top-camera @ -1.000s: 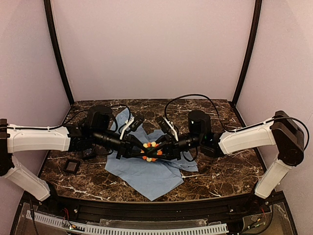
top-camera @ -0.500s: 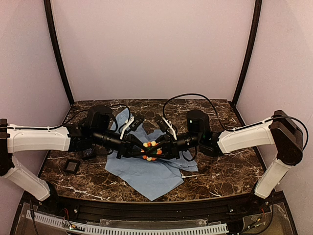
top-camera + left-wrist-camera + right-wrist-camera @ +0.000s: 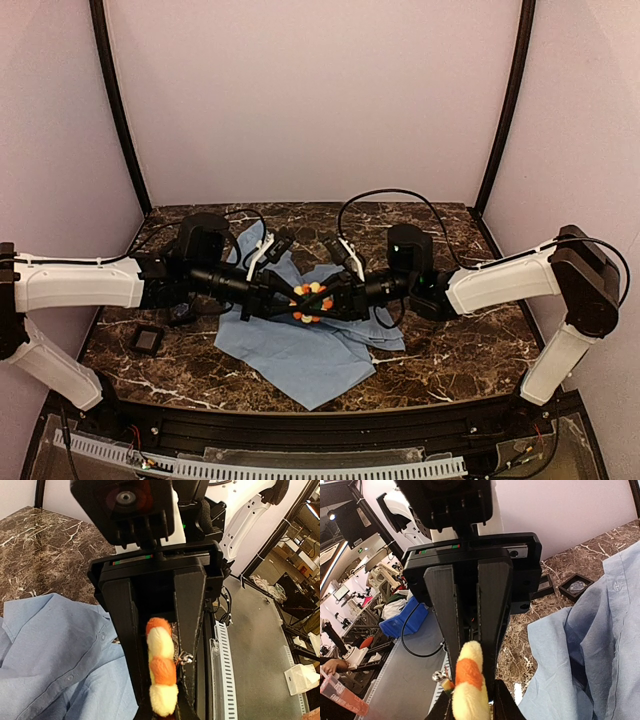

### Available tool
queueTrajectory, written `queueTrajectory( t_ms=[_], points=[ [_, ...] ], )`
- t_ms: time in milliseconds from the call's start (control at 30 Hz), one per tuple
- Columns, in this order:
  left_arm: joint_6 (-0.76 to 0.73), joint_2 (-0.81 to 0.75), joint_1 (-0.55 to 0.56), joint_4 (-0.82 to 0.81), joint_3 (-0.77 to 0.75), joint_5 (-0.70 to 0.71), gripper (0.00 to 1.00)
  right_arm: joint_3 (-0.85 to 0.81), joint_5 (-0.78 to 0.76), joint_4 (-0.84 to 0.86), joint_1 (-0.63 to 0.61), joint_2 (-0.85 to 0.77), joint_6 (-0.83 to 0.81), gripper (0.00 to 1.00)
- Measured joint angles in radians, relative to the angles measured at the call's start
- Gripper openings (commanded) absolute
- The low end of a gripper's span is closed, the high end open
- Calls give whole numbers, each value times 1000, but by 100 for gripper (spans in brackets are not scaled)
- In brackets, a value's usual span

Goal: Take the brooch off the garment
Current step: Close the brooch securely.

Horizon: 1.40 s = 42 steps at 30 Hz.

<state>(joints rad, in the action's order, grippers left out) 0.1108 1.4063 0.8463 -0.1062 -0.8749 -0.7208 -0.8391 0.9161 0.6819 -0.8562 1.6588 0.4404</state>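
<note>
The brooch [image 3: 311, 302], with orange, yellow and red petals, is held between my two grippers over the middle of the light blue garment [image 3: 300, 355]. My left gripper [image 3: 297, 300] comes in from the left and my right gripper [image 3: 326, 300] from the right, tip to tip. Both are shut on the brooch. The left wrist view shows the brooch [image 3: 162, 672] edge-on between black fingers, its metal pin [image 3: 186, 656] bare, and the garment [image 3: 55, 645] lower left. The right wrist view shows the brooch [image 3: 469, 690] edge-on, with the garment [image 3: 590, 645] at the right.
A small black square pad [image 3: 147, 340] lies on the marble table [image 3: 450, 350] by the left arm. Two black square pads [image 3: 576, 586] show in the right wrist view beyond the garment. Walls close off the back and sides.
The brooch and both gripper tips have risen slightly above the garment. The right arm's wrist has shifted a little to the right.
</note>
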Motion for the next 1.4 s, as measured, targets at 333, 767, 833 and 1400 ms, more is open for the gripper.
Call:
queueTrajectory(
  t_ms=[333,767,833,1400],
  points=[
    [9,0,0,-13,-7,18,1,27,-18,85,7,0,68,17],
    [21,0,3,-43,-8,35,1,66,-43,198,14,0,145,16],
    [21,0,3,-48,-9,38,1,68,-44,208,16,0,153,16],
    [22,0,10,-66,-10,57,1,99,-51,286,28,0,220,15]
  ],
)
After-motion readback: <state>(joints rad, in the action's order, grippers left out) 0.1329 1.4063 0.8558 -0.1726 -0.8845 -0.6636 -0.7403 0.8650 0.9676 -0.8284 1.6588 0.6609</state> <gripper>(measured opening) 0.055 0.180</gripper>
